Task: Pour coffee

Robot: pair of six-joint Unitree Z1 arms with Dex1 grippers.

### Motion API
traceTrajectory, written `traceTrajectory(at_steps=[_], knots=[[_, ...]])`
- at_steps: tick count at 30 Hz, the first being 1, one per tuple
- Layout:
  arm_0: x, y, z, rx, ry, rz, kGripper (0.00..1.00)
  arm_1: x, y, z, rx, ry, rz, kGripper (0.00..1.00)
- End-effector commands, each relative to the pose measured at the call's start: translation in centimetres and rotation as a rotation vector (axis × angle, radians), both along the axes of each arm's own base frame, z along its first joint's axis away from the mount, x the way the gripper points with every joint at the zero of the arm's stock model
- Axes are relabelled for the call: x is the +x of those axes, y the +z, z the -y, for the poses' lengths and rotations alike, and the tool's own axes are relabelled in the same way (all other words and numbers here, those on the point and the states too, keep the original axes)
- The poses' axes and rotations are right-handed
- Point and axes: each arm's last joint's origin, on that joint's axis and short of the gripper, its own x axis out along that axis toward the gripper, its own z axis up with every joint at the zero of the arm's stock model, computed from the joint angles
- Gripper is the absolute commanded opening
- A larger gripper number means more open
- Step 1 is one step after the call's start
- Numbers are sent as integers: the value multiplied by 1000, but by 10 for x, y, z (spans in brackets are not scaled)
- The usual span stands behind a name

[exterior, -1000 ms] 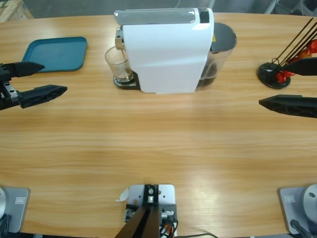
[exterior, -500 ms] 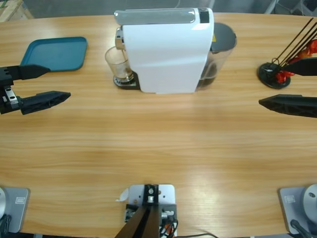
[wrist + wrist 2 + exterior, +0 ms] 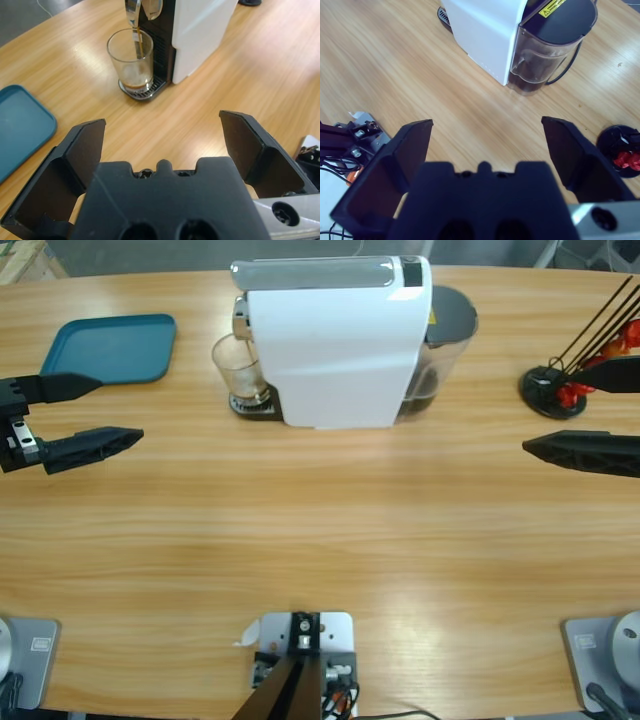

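Observation:
A white coffee machine [image 3: 335,345] stands at the table's far middle. Under its spout sits a clear glass [image 3: 237,370] on the drip grate. In the left wrist view a thin stream of coffee [image 3: 138,46] runs into the glass [image 3: 132,60], and a shallow dark layer with a tan top lies at the bottom. My left gripper [image 3: 108,412] is open at the left edge, well short of the glass. At the right edge my right gripper [image 3: 550,408] is open too, empty, facing the machine's water tank [image 3: 546,55].
A teal tray [image 3: 110,348] lies at the far left, just beyond my left gripper. A black stand with thin rods and red pieces [image 3: 553,388] sits at the far right, close to my right gripper. Bare wooden table [image 3: 320,530] stretches between the arms.
My left gripper has moved a little to the right, toward the machine, and shifted slightly. The right gripper, the glass and the machine stay where they were.

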Motion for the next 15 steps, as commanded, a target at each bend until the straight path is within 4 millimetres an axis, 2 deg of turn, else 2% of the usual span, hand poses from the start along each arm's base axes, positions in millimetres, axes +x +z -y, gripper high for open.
traceTrajectory(at_steps=[1, 15], knots=[[-1, -16, 1, 26, -21, -47, 1000, 3, -3, -3, -9, -6, -14, 1000], [0, -18, 4, 23, -47, -64, 1000, 4, -4, -4, -9, -1, -23, 1000]])
